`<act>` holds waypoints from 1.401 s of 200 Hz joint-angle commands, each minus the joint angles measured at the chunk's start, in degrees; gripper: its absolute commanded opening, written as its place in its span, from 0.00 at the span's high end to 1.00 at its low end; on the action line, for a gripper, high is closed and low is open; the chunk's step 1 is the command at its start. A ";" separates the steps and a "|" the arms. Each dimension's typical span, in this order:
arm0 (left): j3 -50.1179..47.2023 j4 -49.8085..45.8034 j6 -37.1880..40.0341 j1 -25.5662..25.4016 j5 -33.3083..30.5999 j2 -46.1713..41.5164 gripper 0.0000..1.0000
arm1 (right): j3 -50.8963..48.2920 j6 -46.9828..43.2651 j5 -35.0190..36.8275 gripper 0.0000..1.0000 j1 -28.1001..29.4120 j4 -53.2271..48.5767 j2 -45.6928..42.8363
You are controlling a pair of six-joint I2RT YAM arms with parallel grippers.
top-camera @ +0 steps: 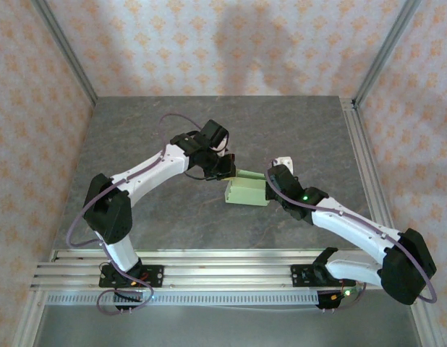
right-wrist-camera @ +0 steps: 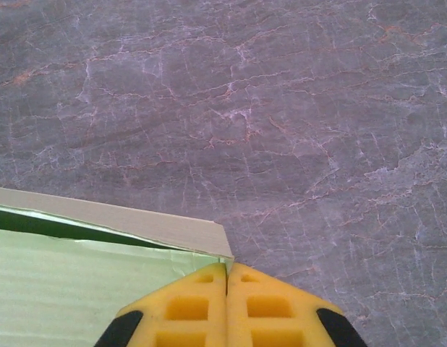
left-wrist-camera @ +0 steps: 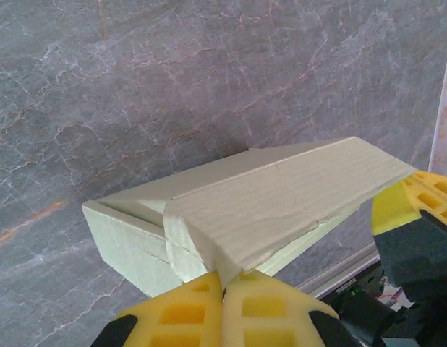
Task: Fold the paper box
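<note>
The paper box (top-camera: 245, 191) is pale green and partly folded, held up above mid-table between the two arms. In the left wrist view the paper box (left-wrist-camera: 281, 195) shows a raised lid panel sloping over its side walls. My left gripper (left-wrist-camera: 223, 278) is shut on the lid's near corner, the card running into the seam between its yellow fingertips; from above, the left gripper (top-camera: 227, 172) is at the box's far-left end. My right gripper (right-wrist-camera: 227, 269) is shut at a corner of the paper box (right-wrist-camera: 79, 289), a thin green edge pinched between its tips. The right gripper (top-camera: 270, 184) meets the box's right end.
Grey marbled table (top-camera: 173, 217) all round the box. Aluminium rails (top-camera: 209, 264) carry the arm bases along the near edge. A metal frame strip (top-camera: 364, 166) runs down the table's right side. Patterned walls stand behind and at both sides.
</note>
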 commanded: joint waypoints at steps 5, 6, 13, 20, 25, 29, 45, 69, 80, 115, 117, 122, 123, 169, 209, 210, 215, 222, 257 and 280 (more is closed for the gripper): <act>-0.52 6.36 -2.39 -0.26 5.86 -0.24 1.00 | 1.33 -1.06 -2.47 0.98 0.44 -0.43 0.77; -0.52 6.45 -2.47 -0.26 5.94 -0.29 1.00 | 1.30 -1.11 -2.47 0.98 0.44 -0.46 0.78; -0.59 6.90 -2.74 -0.18 6.38 -0.34 1.00 | 1.11 -1.21 -2.47 0.98 0.44 -0.31 0.84; -0.67 7.34 -3.11 -0.05 6.83 -0.37 1.00 | 0.97 -1.15 -2.39 0.98 0.44 -0.31 0.88; -0.76 7.63 -3.32 0.01 7.21 -0.49 1.00 | 0.93 -1.17 -2.38 0.98 0.44 -0.33 0.87; -0.82 7.95 -3.48 0.08 7.51 -0.36 1.00 | 0.93 -1.19 -2.40 0.98 0.49 -0.36 0.94; -1.00 8.17 -3.68 0.26 7.98 -0.20 1.00 | 0.80 -1.17 -2.34 0.98 0.45 -0.23 1.03; -1.13 8.74 -3.96 0.35 8.49 -0.04 1.00 | 0.82 -1.08 -2.19 0.98 0.49 -0.31 1.05; -0.82 7.60 -2.88 0.35 7.87 0.09 1.00 | 0.78 -1.06 -2.14 0.98 0.44 -0.31 0.90; -0.54 2.65 1.61 0.30 4.09 0.20 1.00 | 0.37 -0.98 -1.52 0.98 0.45 0.00 0.66; -0.70 2.67 1.72 0.34 4.11 0.21 1.00 | 0.28 -0.97 -1.51 0.98 0.47 0.16 0.69; -1.09 2.79 2.04 0.39 4.26 0.20 1.00 | 0.00 -1.02 -1.49 0.98 0.47 0.55 0.70; -1.15 2.78 2.12 0.42 4.26 0.19 1.00 | -0.06 -1.04 -1.50 0.98 0.46 0.69 0.70; -2.95 1.38 6.17 0.26 3.94 -0.15 1.00 | -4.68 -0.62 -2.29 0.98 0.44 6.53 -0.71; -4.94 0.22 7.84 0.00 4.12 -0.28 1.00 | -7.47 -1.48 -2.41 0.98 0.47 9.12 -3.18; -4.97 0.17 7.83 0.00 4.15 -0.31 1.00 | -7.53 -1.58 -2.40 0.98 0.46 9.19 -3.21; -5.20 0.08 7.90 -0.06 4.18 -0.29 1.00 | -8.01 -1.66 -2.40 0.98 0.51 9.46 -3.53; -5.39 0.13 7.98 -0.25 4.18 -0.42 1.00 | -8.72 -1.76 -2.46 0.98 0.50 9.98 -4.05; -5.61 0.30 8.00 -0.95 4.00 -0.07 1.00 | -13.35 -2.87 -2.69 0.98 0.62 15.63 -7.00; -5.27 0.23 8.01 -1.14 3.99 0.09 1.00 | -15.35 -4.68 -3.10 0.98 0.97 18.32 -7.88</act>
